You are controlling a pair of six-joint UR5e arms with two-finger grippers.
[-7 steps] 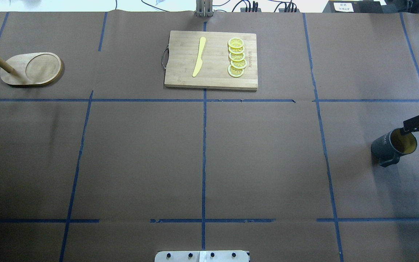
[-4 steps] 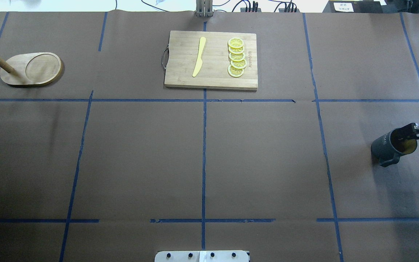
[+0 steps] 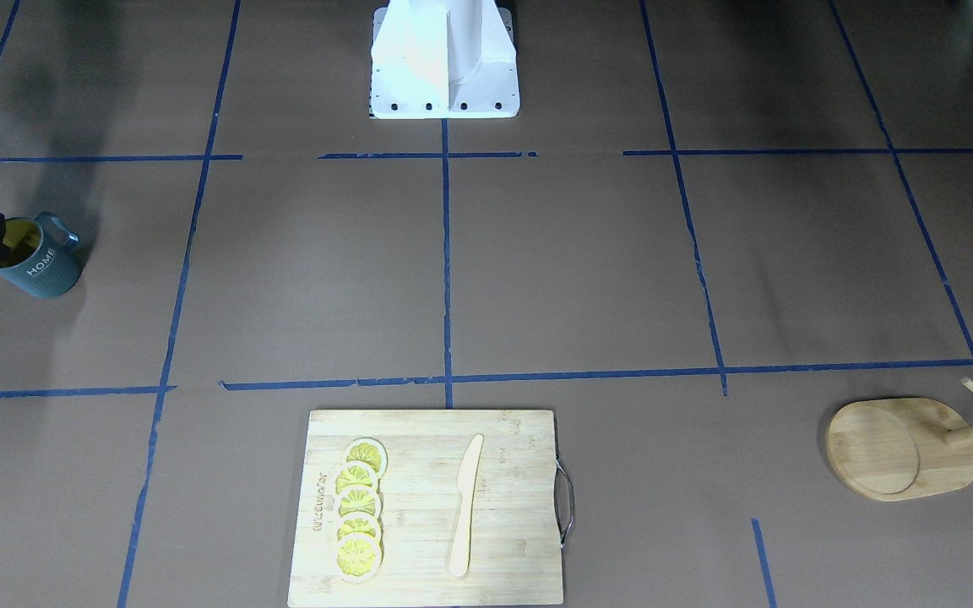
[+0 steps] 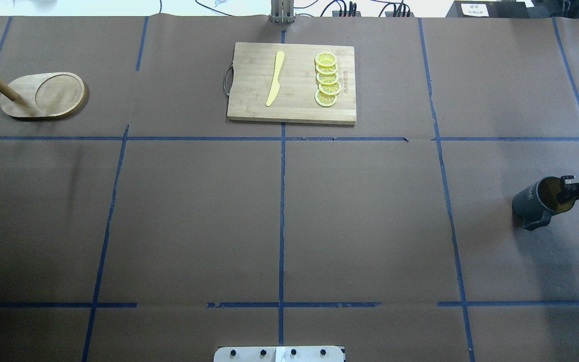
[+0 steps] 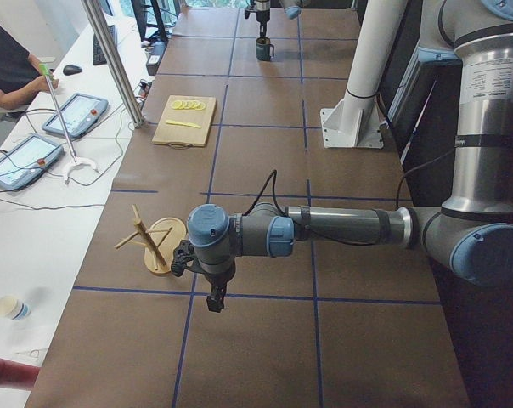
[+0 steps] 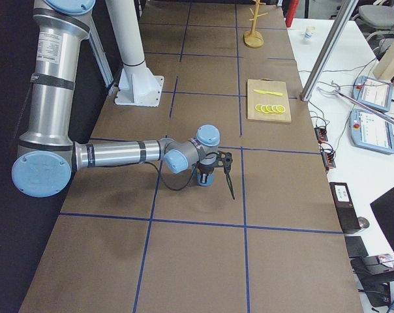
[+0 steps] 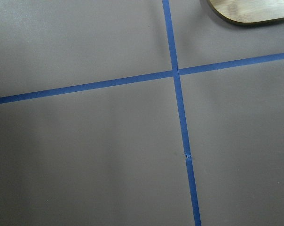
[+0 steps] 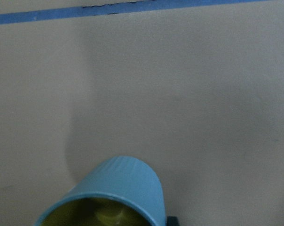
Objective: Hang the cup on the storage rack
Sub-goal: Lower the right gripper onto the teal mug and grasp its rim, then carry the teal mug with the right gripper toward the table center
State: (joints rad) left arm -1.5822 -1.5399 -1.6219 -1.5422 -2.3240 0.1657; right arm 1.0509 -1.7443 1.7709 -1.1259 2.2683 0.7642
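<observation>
The cup (image 4: 531, 201) stands on the table's far right; it is dark grey-blue with a yellow inside and white "HOME" lettering (image 3: 39, 263). My right gripper (image 4: 568, 185) comes in from the right edge and is closing on the cup's rim, one finger inside it. The right wrist view shows the cup's ribbed wall and rim (image 8: 118, 186) right below. The storage rack (image 4: 43, 95), an oval bamboo base with a slanted post, stands at the far left. My left gripper (image 5: 214, 299) hangs over the table near the rack (image 5: 159, 246); I cannot tell if it is open.
A bamboo cutting board (image 4: 292, 83) with a yellow knife (image 4: 275, 78) and several lemon slices (image 4: 327, 80) lies at the far middle. Blue tape lines cross the brown table cover. The rack's base edge (image 7: 250, 12) shows in the left wrist view.
My right gripper came down and toward the cup, from above its rim to a finger inside it. The cup shifted very slightly. Nothing else moved.
</observation>
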